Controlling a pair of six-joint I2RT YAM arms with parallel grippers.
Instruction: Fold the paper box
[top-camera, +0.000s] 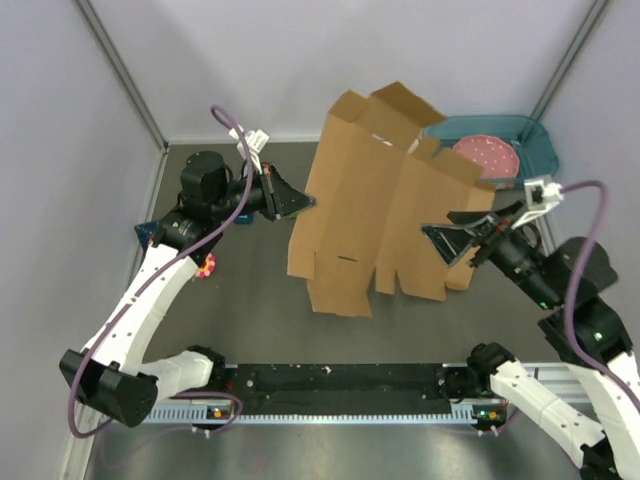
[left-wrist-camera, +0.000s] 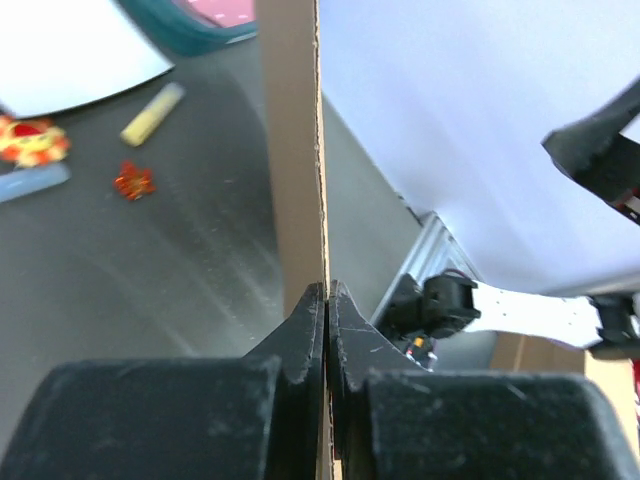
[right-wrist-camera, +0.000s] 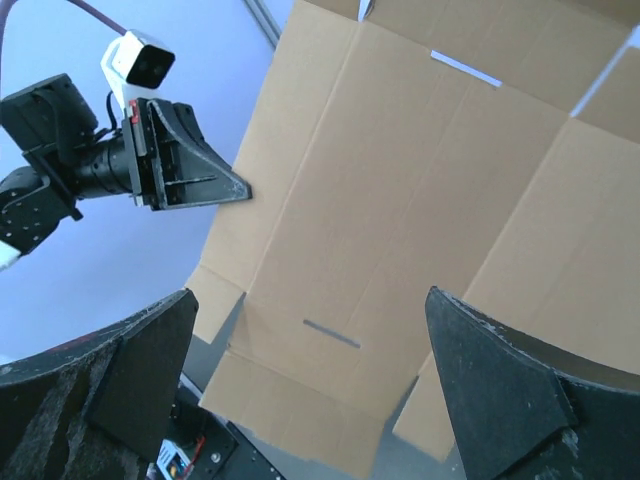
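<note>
Brown corrugated cardboard paper box (top-camera: 365, 205) stands upright; left gripper (left-wrist-camera: 326, 292) clenched on its left edge; right gripper (right-wrist-camera: 310, 300) spread, empty, facing its broad panel

Legible text, labels, brands, numbers, signs: none in any of the three views. A small red-and-yellow printed piece (left-wrist-camera: 28, 140) lies on the table in the left wrist view, but it is too blurred to read.
</note>
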